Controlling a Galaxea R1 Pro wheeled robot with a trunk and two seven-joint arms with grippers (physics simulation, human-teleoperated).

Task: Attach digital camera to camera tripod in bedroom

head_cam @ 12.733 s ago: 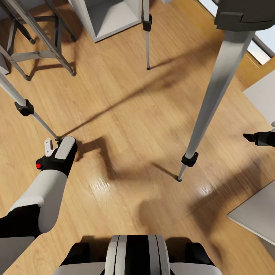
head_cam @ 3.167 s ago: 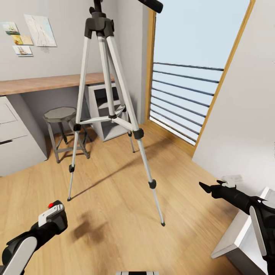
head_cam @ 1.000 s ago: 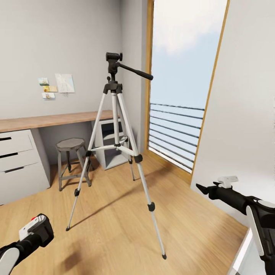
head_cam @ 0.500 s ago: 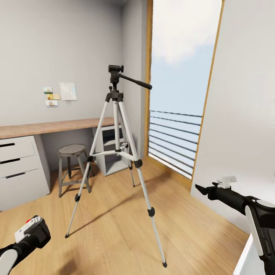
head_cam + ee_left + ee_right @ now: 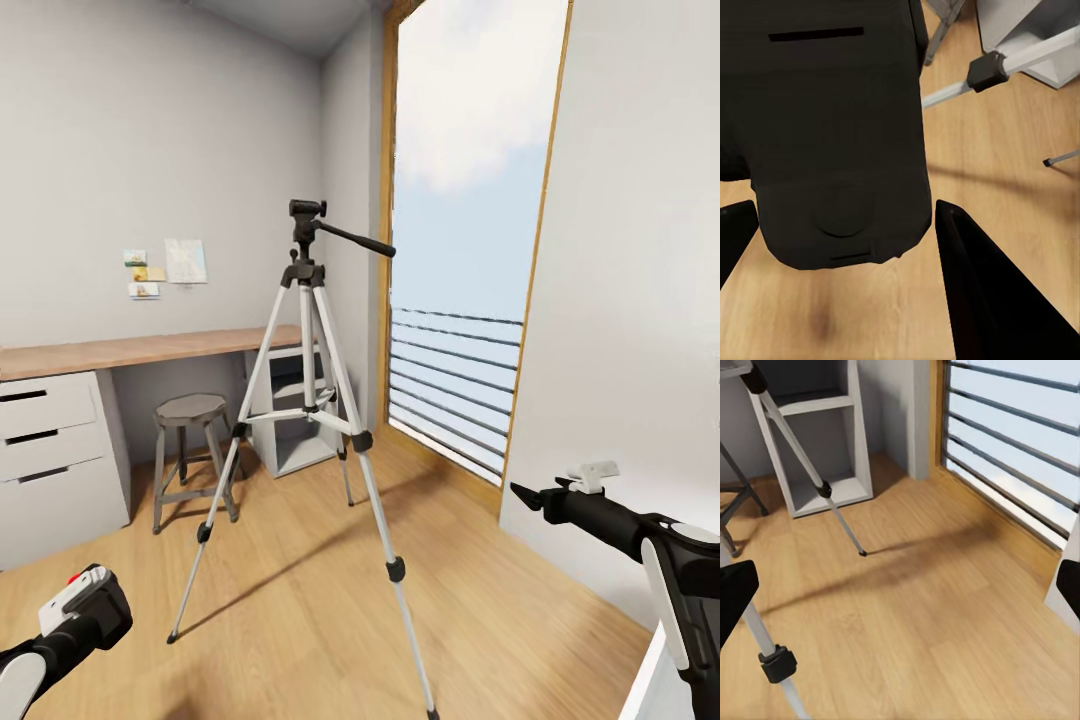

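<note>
The camera tripod (image 5: 308, 395) stands on the wooden floor ahead of me, silver legs spread, black head (image 5: 305, 213) and pan handle (image 5: 352, 238) on top, nothing mounted on it. My left gripper (image 5: 88, 608) is low at the near left, well short of the tripod. In the left wrist view it (image 5: 844, 206) is shut on the black digital camera (image 5: 832, 120), with a tripod leg (image 5: 1020, 64) beyond. My right gripper (image 5: 520, 492) hovers at the right, pointing toward the tripod. Its fingers are spread wide with nothing between them (image 5: 900, 585); tripod legs (image 5: 802, 457) show past them.
A grey metal stool (image 5: 190, 412) stands just behind the tripod's left leg, under a wooden desk (image 5: 140, 350) with white drawers (image 5: 50, 450) and an open white shelf unit (image 5: 292, 415). The tall window (image 5: 460, 300) has railing bars. A light wall (image 5: 640, 300) lies close at the right.
The head view has tilted up, so the tripod looks lower in the picture. Both arms hold their poses; the camera stays in the left gripper.
</note>
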